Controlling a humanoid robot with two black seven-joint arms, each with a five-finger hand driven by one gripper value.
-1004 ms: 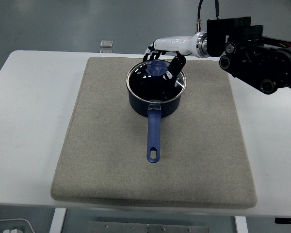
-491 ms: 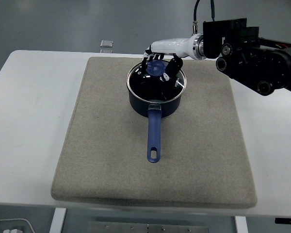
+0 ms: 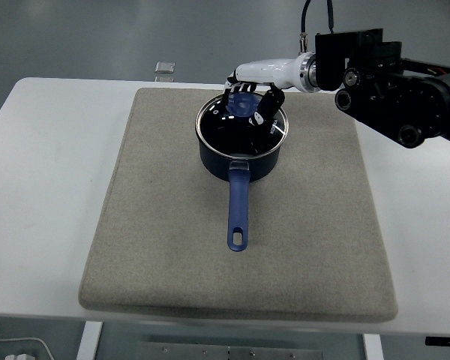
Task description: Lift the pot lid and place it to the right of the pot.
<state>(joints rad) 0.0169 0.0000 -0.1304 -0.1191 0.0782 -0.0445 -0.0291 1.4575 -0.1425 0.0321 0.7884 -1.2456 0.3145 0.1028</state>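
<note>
Now right hand fingers around lid knob, pot covered

The right arm reaches in from the right edge, its white wrist stretched leftward over the pot. The right hand hangs above the pot's far rim, fingers curled downward around the blue lid knob.

A robot's right arm, built of bulky black housings with round joint caps, carries black cables at 12 o'clock. A silver ring joins it to a glossy white hand with black fingers.
</note>
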